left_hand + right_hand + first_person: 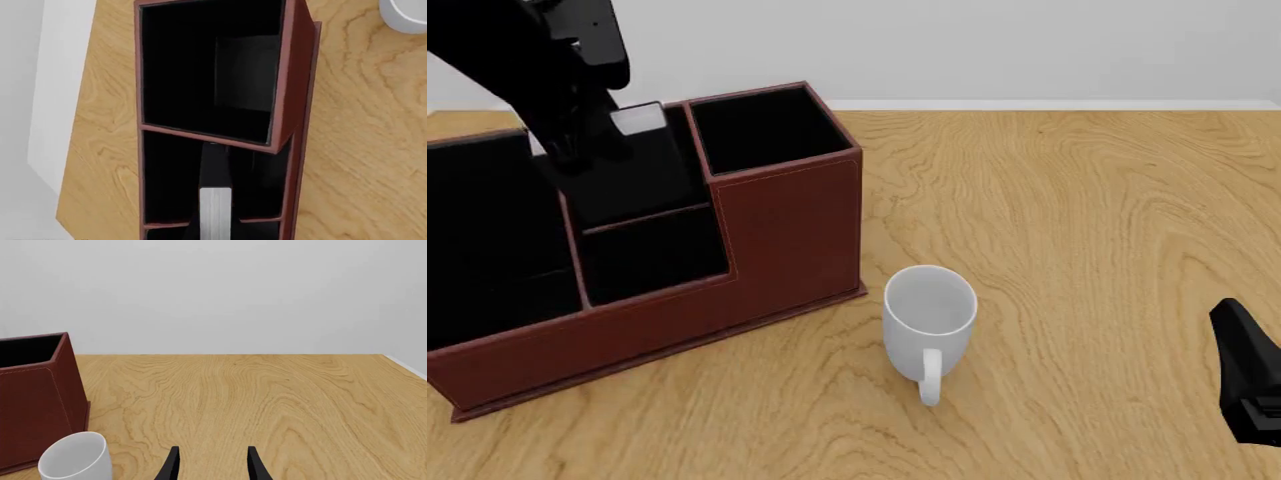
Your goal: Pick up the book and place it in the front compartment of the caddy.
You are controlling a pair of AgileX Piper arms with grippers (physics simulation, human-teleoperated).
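While gripped upright by left end effector [607, 135] | book [641, 160] over caddy [787, 220]

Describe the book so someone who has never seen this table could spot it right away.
Find the big reddish-brown caddy on the table's left. The left gripper holds the book upright in a middle compartment. Unlike the white mug nearby, it is a black slab with a white page edge.
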